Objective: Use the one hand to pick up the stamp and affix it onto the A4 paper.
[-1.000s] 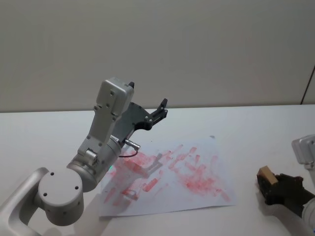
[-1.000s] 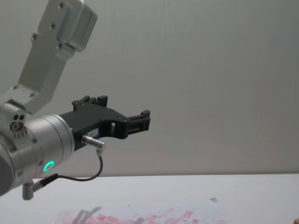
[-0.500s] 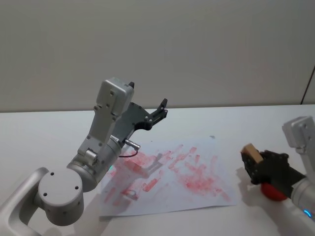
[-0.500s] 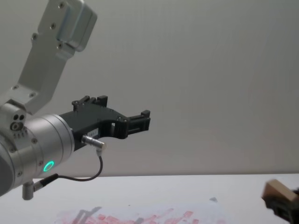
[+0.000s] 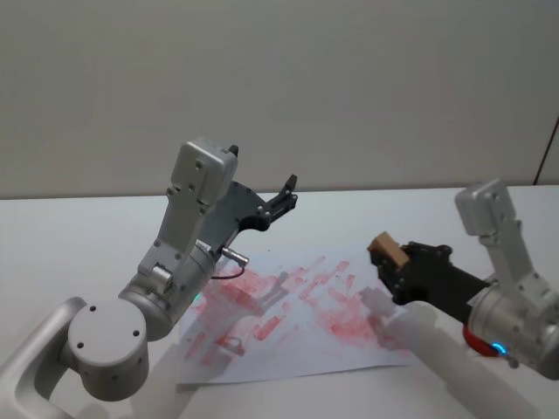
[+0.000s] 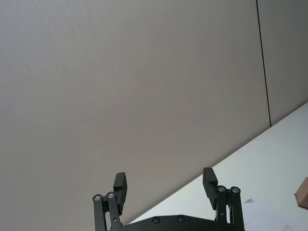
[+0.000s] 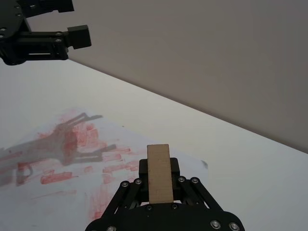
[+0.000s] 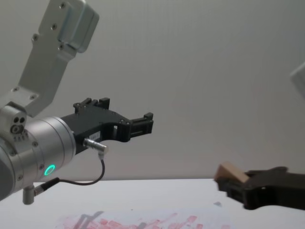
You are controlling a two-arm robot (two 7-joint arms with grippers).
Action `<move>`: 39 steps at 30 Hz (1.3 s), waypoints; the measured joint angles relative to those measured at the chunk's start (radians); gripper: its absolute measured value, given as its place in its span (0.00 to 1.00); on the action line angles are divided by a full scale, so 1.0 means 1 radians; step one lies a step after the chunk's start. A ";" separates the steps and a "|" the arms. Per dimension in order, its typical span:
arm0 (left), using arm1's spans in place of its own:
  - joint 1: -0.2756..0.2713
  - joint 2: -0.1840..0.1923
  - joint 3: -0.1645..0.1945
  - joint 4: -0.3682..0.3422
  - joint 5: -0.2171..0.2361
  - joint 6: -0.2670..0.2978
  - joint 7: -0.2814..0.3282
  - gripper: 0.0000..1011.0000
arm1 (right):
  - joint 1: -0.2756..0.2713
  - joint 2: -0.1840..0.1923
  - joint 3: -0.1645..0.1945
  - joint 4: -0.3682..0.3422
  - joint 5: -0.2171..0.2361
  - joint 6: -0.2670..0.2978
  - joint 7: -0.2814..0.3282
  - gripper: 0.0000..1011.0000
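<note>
The right gripper [image 5: 395, 264] clamped the stamp [image 5: 385, 248] over the A4 paper's [image 5: 288, 349] right edge, its long axis continuing the fingers' line leftward, while the left gripper [image 5: 291, 190] hung raised, spread wide and empty.

Bare lab-like room: white table [image 5: 79, 236], plain grey wall [image 5: 367, 78].
</note>
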 joint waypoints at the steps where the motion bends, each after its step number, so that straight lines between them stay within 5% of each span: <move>1: 0.000 0.000 0.000 0.000 0.000 0.000 0.000 0.99 | 0.006 -0.004 -0.002 0.011 0.000 0.000 0.009 0.22; 20: 0.000 0.000 0.000 0.000 0.000 0.000 0.000 0.99 | 0.134 -0.098 -0.066 0.213 -0.041 0.129 0.152 0.22; 39: 0.000 0.000 0.000 0.000 0.000 0.000 0.000 0.99 | 0.161 -0.113 -0.095 0.276 -0.101 0.194 0.180 0.22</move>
